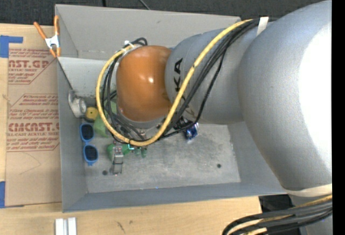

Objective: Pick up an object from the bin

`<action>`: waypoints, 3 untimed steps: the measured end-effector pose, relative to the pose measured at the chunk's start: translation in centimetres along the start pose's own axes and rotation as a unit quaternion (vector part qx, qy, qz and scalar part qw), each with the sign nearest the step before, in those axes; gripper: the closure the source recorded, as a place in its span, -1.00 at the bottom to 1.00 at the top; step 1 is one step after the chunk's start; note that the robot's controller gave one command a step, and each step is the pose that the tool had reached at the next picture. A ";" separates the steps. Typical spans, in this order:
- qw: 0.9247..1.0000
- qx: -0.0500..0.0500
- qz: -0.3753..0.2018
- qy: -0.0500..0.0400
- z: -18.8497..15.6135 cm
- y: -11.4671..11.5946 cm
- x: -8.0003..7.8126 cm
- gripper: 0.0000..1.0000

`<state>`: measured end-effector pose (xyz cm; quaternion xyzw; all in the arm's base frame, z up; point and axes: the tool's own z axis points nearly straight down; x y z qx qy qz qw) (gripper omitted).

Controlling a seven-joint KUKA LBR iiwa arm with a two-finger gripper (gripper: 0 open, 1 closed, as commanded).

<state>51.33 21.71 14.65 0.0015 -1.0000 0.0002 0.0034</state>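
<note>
Well, the grey arm [259, 77] comes in from the right of the view and ends in a smooth, round orange cover [141, 84] with yellow and black cables [105, 100] looped around it. The claw is under this cover, low over the left part of the grey metal bin [161, 18]. Whether the claw is wide or narrow, or holds something, I cannot tell.

The things nearest to the claw lie along the left and lower edges of the cover. Just left of it is a soft-looking green piece [101, 127], and above that a small yellow piece [91, 114] and a short shiny silver cylinder [77, 104]. Further left, near the bin wall, lies a pair of blue plastic sunglasses [86, 143] with dark lenses. Just below the claw is a small green piece [116, 151] with a little grey metal part beside it. To the right of the claw, at the edge of the arm, a small blue and white thing [190, 131] lies on the scratched, dusty floor of the bin. Which of these the claw is over I cannot tell.
</note>
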 end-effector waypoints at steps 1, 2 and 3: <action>0.998 -0.003 -0.067 -0.006 5.6 -3.8 -3.5 -1.00; 0.998 -0.003 -0.065 -0.007 5.8 -3.9 -3.6 1.00; 0.999 -0.002 -0.052 -0.008 -5.5 -1.8 -2.6 1.00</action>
